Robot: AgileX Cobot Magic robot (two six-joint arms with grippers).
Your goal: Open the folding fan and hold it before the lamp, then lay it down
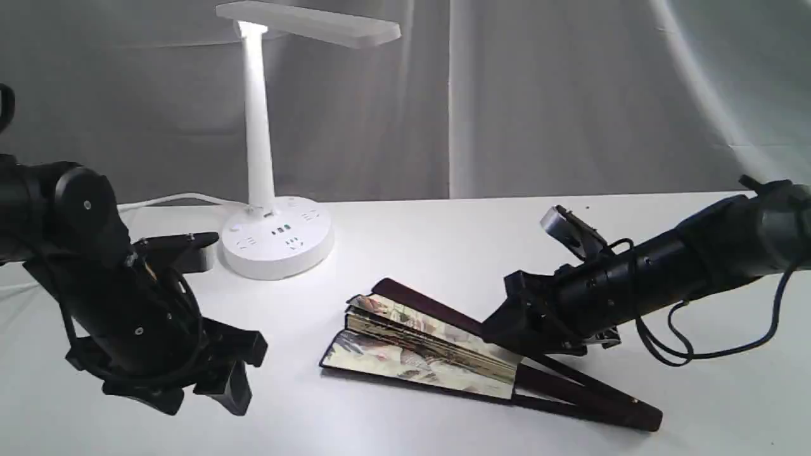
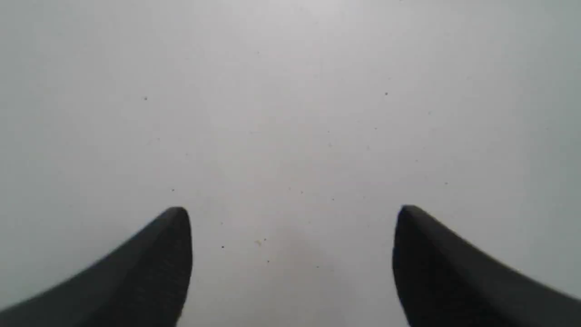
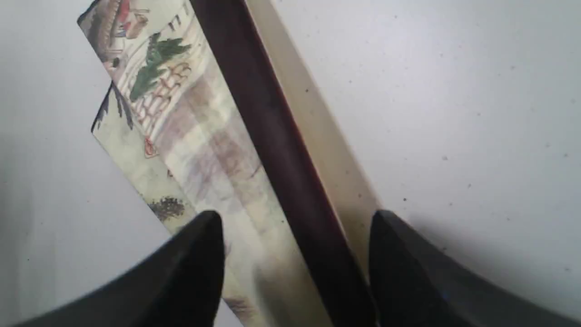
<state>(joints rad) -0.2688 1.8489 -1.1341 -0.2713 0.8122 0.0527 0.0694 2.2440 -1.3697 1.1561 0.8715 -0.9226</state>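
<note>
Fan [image 1: 431, 345] lies partly spread on table [image 1: 443, 240], at 5 o'clock from lamp [image 1: 266, 158] | right gripper [image 3: 297, 222] slants down from 3 o'clock, jaws apart astride maroon guard | left gripper [image 2: 292, 218] low at 8 o'clock, jaws apart over bare tabletop
</note>
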